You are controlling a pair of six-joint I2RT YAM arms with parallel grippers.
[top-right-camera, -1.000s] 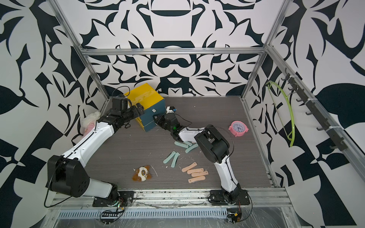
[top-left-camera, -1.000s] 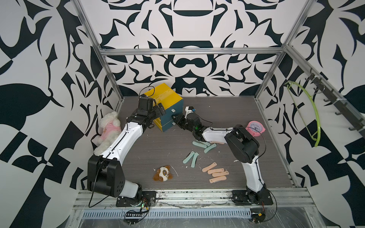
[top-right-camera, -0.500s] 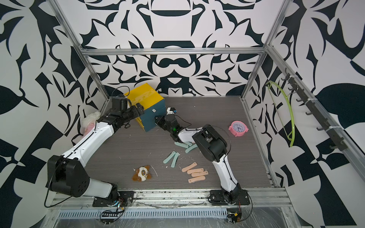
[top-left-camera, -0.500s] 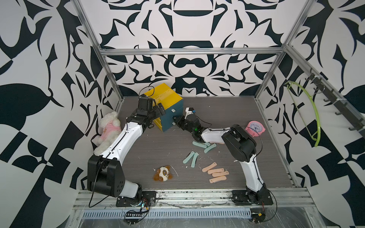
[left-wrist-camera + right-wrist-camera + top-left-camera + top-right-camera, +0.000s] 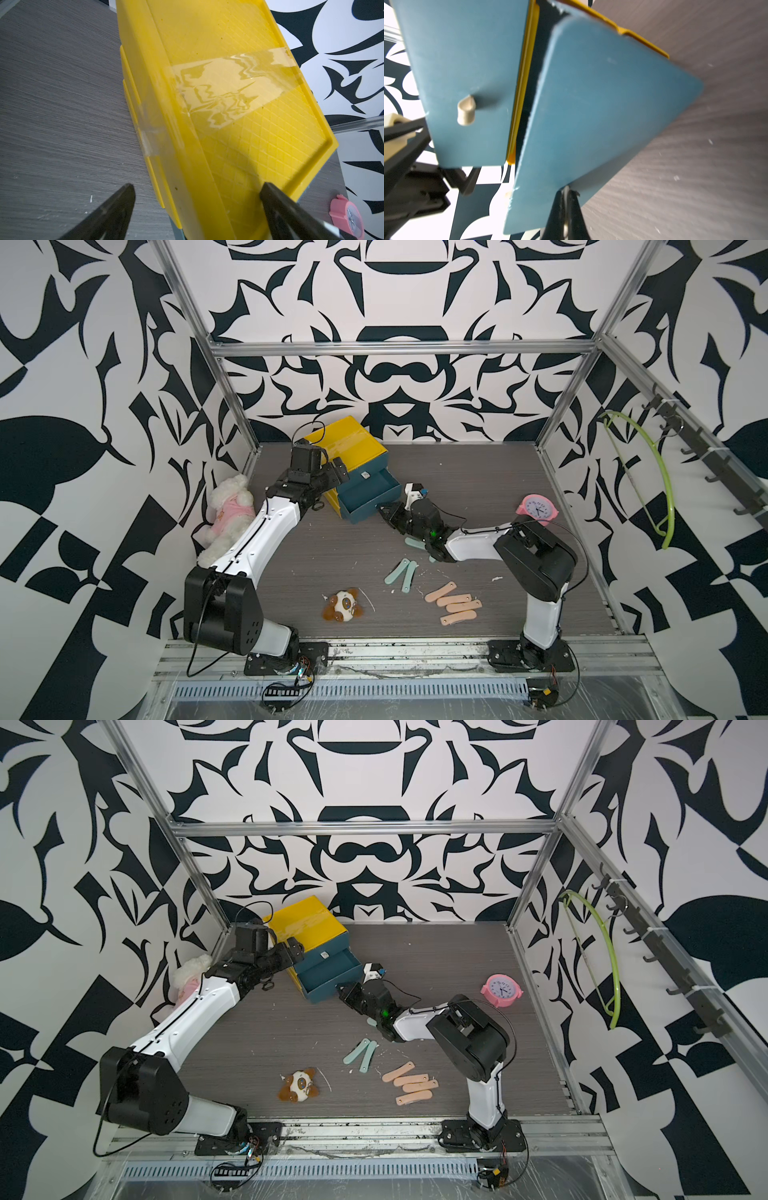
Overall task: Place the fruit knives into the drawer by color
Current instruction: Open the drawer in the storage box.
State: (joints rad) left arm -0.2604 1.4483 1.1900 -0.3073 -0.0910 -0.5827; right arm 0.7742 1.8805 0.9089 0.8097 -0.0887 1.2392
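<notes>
Since a second ago the right gripper point(image 5: 384, 512) has pinched shut and drawn back from the yellow cabinet point(image 5: 349, 443), bringing the lower drawer point(image 5: 365, 493) out with it. The drawer now stands well open, and what shows of its inside looks empty, so I judge that sorting into it can begin once the handle is let go. The right wrist view shows what both top views hide: the right gripper point(image 5: 565, 199) has its fingers clamped on the small pale knob point(image 5: 566, 192) of the drawer front, with the upper drawer point(image 5: 467, 62) shut. The left wrist view shows the left gripper point(image 5: 196, 187) spread wide over the cabinet's taped top corner; whether it touches, I cannot tell. Only the top views show the fruit knives. All lie on the table in front of the cabinet, the teal knives point(image 5: 401, 572) nearer it, the peach knives point(image 5: 455, 603) farther. No olive ones are visible.
</notes>
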